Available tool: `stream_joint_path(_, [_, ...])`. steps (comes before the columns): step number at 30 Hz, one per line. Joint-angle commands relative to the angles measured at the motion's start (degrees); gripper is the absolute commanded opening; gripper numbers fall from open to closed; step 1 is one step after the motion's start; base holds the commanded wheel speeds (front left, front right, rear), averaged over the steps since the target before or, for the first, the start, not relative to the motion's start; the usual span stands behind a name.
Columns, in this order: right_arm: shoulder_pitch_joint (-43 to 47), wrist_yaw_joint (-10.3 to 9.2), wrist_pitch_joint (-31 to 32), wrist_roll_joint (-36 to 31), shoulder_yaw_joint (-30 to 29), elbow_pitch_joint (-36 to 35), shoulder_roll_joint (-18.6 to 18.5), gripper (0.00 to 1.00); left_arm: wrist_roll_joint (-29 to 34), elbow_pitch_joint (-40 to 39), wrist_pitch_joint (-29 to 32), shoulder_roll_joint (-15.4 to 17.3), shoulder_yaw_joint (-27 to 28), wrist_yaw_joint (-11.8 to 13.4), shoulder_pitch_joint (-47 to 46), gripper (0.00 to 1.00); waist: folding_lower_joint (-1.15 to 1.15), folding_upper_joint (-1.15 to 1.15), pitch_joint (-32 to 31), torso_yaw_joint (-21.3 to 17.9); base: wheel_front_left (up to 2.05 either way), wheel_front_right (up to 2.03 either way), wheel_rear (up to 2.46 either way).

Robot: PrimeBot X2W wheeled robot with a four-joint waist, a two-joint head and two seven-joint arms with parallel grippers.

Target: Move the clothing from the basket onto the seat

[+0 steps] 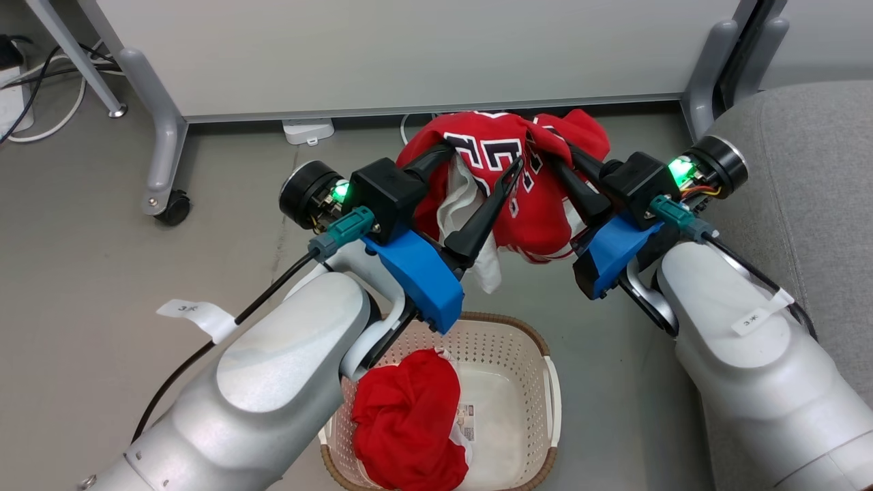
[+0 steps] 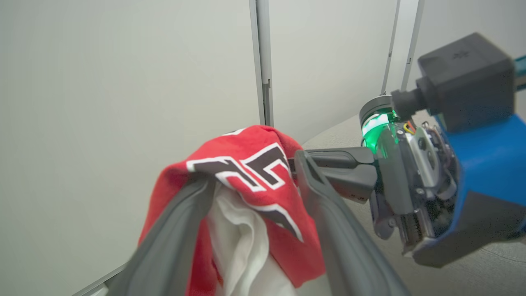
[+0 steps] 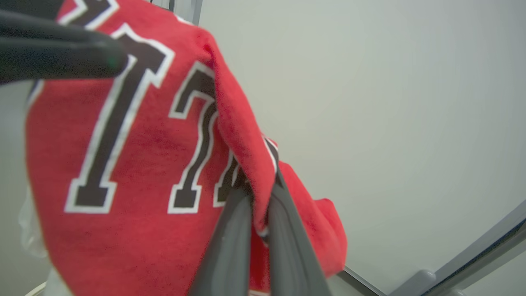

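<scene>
The red jersey (image 1: pixel 525 204) with black-and-white numbers and white lining hangs in the air above the floor, between my two grippers. My right gripper (image 1: pixel 556 153) is shut on its upper edge, and the fabric is pinched between the fingers in the right wrist view (image 3: pixel 259 185). My left gripper (image 1: pixel 481 158) is open, fingers spread wide. The jersey (image 2: pixel 246 172) still drapes over one left finger (image 2: pixel 185 213). A plain red garment (image 1: pixel 409 423) lies in the cream basket (image 1: pixel 552 389) below my left arm. The grey seat (image 1: pixel 805 177) is at the right.
A white partition panel (image 1: pixel 409 48) on grey legs with a caster (image 1: pixel 174 208) stands behind the jersey. Cables and a power strip (image 1: pixel 17 95) lie at the far left. A small white box (image 1: pixel 308 129) sits under the panel. Grey floor surrounds the basket.
</scene>
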Motion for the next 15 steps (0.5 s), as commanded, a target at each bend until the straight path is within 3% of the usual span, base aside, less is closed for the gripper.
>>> stream_joint_path(1, [0.82,0.03,-0.02,0.54,-0.49,-0.47,-0.11,0.0,0.18,0.01,-0.04,0.32,-0.21,0.1,-0.37,1.0,0.0,0.0,0.08,-0.04,0.0,0.0,0.0])
stream_joint_path(15, [3.88,0.03,-0.02,0.74,-12.14,-5.61,-0.4,0.0,0.28,0.38,-1.8,1.44,-0.17,1.47,1.35,1.0,0.0,0.0,1.76,-2.11,0.0,0.0,0.0])
